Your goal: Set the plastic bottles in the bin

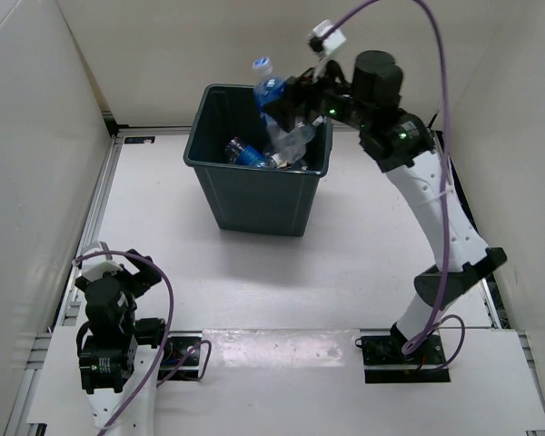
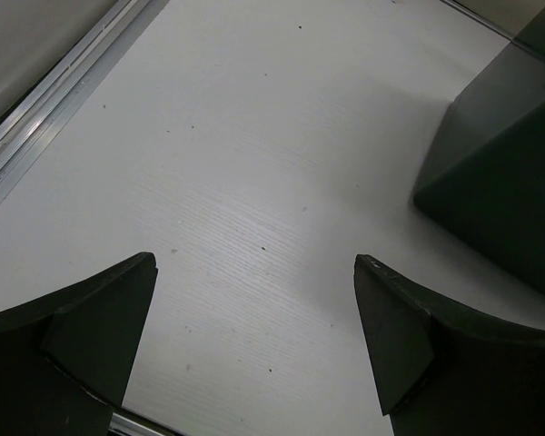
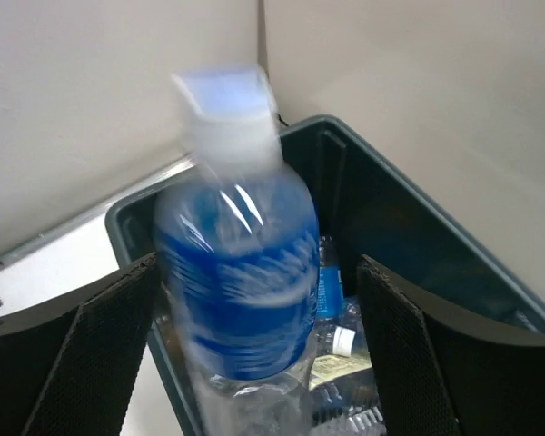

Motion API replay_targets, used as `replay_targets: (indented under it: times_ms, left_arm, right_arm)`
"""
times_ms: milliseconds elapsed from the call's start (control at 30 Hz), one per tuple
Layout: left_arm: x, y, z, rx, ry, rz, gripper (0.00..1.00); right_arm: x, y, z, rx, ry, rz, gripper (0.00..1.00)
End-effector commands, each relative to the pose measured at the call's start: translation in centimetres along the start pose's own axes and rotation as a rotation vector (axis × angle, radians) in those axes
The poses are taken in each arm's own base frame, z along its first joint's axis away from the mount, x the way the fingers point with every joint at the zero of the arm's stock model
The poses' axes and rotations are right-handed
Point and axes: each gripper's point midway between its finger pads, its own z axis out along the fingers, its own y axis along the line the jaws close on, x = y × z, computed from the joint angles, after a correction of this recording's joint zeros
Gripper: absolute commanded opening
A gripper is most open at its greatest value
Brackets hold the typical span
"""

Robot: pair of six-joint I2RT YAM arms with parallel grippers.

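You look to be at the drop: your right gripper [image 3: 256, 265], jaws spread wider than the blurred bottle [image 3: 238, 300] between them, hangs above the bin [image 3: 386, 211], so next lift clear.

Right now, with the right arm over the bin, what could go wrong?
1. The bottle looks blurred and loose between the open right jaws, close to the rim of the bin: it may clip the rim and bounce out.
2. The bottles inside are piled up and could deflect it over the side.
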Motion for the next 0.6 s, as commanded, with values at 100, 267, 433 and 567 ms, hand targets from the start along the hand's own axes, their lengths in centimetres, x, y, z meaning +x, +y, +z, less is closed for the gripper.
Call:
replay_targets:
  times_ms: [100, 267, 433, 567]
  left_arm:
    - [0.1, -0.2, 0.3, 0.006, 0.011, 0.002, 1.0]
    - [-0.2, -0.2, -0.1, 0.012, -0.001, 0.001, 1.0]
    - [-0.2, 0.0, -0.2, 0.006, -0.011, -0.005, 1.0]
    - [-0.2, -0.1, -0.2, 0.008, -0.004, -0.005, 1.0]
  right_arm:
    - [-1.4, -2.3, -1.5, 0.283, 0.034, -0.118, 0.9]
    - [2.1, -7.6, -5.2, 0.475, 0.127, -0.057, 0.9]
    - [6.4, -13.9, -11.7, 0.707, 0.226, 0.068, 0.9]
    - [12.0, -18.1, -19.3, 0.88, 0.347, 0.252, 0.9]
